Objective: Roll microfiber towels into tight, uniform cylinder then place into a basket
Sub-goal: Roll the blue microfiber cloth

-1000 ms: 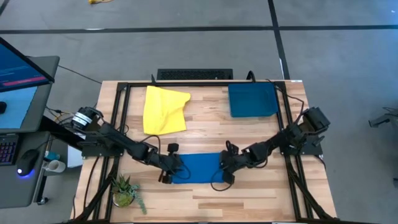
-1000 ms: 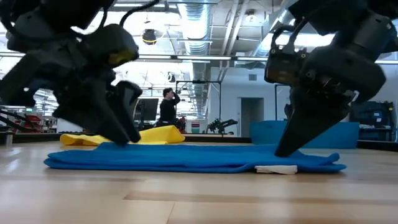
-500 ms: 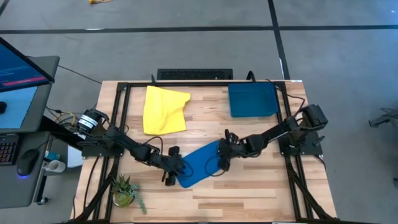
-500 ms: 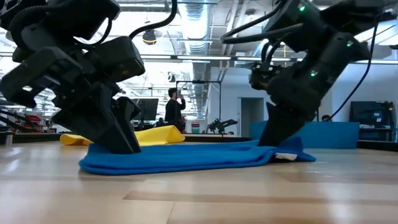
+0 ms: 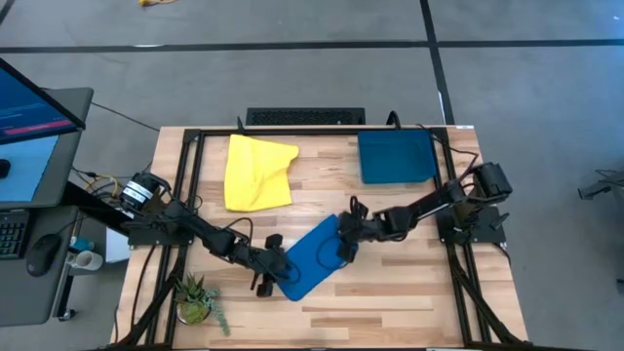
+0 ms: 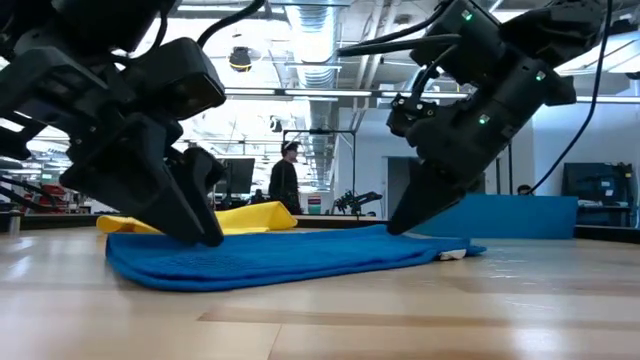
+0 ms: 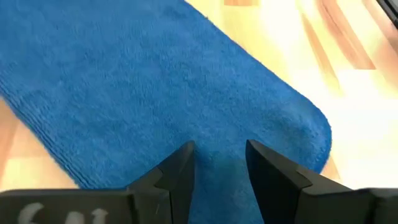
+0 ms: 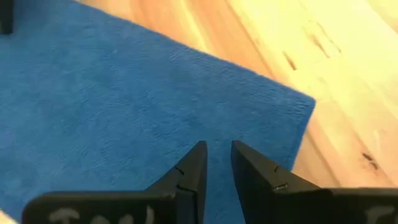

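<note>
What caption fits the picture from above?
Two claws, left and right, press on opposite ends of the blue towel lying slantwise.

The table (image 5: 390, 302) has a top of pale wood planks with a black frame running along its edges. A folded blue towel (image 5: 310, 255) lies on it near the middle, turned at a slant. A crumpled yellow towel (image 5: 257, 173) lies toward the far left corner. A dark teal basket (image 5: 395, 157) sits toward the far right corner. A small potted plant (image 5: 195, 297) stands at the near left corner.
</note>
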Controlling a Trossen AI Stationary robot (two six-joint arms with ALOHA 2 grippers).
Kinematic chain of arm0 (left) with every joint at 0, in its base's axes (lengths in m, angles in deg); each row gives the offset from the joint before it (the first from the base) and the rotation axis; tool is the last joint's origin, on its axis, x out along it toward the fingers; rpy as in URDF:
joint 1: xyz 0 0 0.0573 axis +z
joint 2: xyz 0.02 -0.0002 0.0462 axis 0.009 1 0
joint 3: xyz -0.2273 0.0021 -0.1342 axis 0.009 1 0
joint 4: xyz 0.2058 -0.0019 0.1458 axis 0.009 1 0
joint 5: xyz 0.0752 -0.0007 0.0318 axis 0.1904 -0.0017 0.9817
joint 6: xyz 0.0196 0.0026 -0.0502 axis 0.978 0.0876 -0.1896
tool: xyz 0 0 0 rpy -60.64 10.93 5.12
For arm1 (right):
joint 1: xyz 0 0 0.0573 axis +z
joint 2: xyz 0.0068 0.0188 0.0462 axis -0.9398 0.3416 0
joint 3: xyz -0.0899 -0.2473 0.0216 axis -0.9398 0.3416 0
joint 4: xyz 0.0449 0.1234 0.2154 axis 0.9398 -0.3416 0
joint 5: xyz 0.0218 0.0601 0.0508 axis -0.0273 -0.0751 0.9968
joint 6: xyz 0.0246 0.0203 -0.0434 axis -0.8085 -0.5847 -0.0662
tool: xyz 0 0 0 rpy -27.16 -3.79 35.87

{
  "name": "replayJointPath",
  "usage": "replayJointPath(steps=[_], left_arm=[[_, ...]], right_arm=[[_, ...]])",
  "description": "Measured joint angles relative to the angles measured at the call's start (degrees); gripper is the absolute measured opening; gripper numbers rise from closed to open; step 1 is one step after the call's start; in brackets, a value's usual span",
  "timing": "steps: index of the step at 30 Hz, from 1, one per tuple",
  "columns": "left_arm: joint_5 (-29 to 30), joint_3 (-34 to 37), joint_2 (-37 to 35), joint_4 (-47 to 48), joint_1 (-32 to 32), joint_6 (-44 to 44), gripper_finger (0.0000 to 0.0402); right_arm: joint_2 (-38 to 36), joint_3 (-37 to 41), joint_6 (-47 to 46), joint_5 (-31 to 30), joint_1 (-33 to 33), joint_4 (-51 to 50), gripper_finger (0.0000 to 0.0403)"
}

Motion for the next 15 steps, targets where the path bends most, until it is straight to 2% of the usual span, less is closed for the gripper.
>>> replayJointPath(steps=[4,10,15], left_arm=[[1.62,-0.74,0.00,-0.12,0.00,2.03,0.0135],[2.02,-1.08,0.00,1.23,0.73,4.77,0.0135],[3.21,-1.08,0.00,2.75,2.84,7.94,0.0135]], right_arm=[[0.00,0.00,-0.65,0.19,1.78,0.07,0.0096],[-0.02,-0.02,-2.64,6.27,5.05,0.11,0.0096],[-0.02,-0.06,-6.71,6.33,7.26,0.08,0.0096]])
